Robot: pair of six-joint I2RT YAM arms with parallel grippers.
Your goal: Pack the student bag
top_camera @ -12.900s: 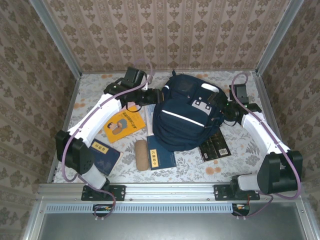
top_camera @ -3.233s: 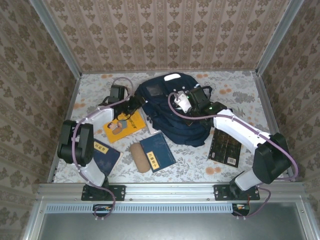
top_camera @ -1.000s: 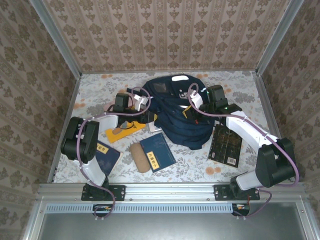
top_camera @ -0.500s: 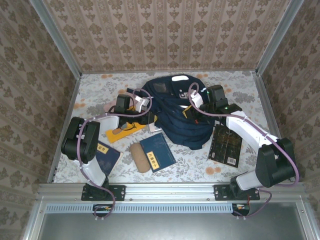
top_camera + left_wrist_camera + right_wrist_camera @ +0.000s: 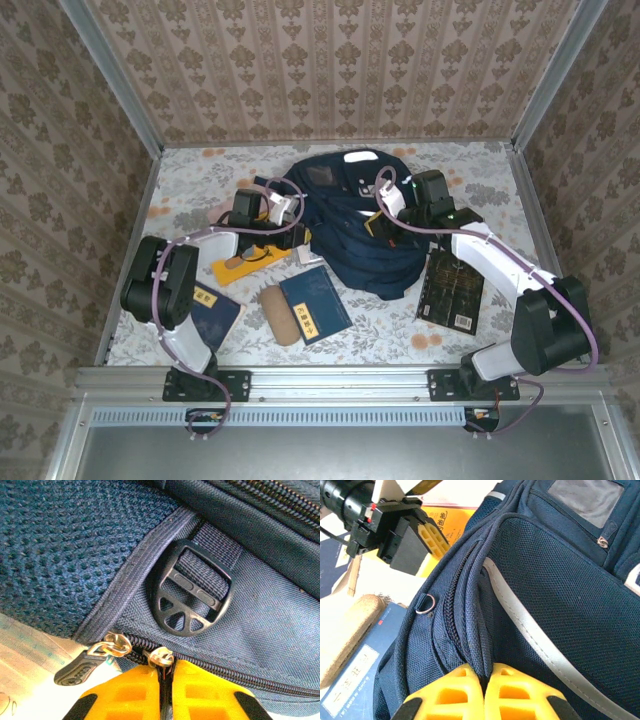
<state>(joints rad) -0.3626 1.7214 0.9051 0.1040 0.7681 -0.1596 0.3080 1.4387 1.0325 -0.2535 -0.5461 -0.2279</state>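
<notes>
The student bag (image 5: 365,258), a navy-blue backpack, lies in the middle of the table. My left gripper (image 5: 300,236) is at its left edge. In the left wrist view, the left gripper (image 5: 166,666) is shut on a silver zipper pull (image 5: 161,656), below a black buckle (image 5: 192,596). A second zipper pull (image 5: 107,646) with a dark tab lies just to its left. My right gripper (image 5: 383,225) reaches over the bag's top. In the right wrist view, the right gripper (image 5: 485,669) is shut on a fold of the bag (image 5: 560,580) beside the zipper.
An orange book (image 5: 243,264) lies under the left arm. A blue book (image 5: 316,305) and a tan pencil case (image 5: 282,313) lie in front of the bag. Another blue book (image 5: 212,308) is at the near left, a dark book (image 5: 452,290) at the right.
The left jaws have closed onto the zipper pull. Both arms and the bag have moved.
</notes>
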